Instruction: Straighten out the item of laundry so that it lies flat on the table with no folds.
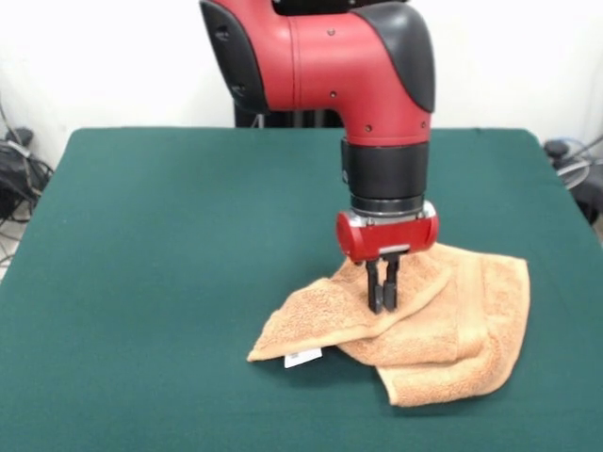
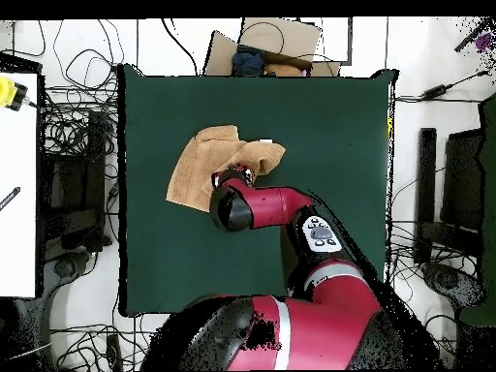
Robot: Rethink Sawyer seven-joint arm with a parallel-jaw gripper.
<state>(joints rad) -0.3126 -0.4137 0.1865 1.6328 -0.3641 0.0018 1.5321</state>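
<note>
While towel (image 1: 443, 330) lies folded on table (image 1: 170, 264), pincer (image 1: 382, 303) (fingers nearly together) touches its top layer.

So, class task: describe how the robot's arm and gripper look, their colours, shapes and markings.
The arm has glossy red rounded shells with black joint covers and a black cylindrical wrist. A red band sits above the gripper, which has two thin dark fingers. From overhead, a white label with dark marks shows on the arm.
</note>
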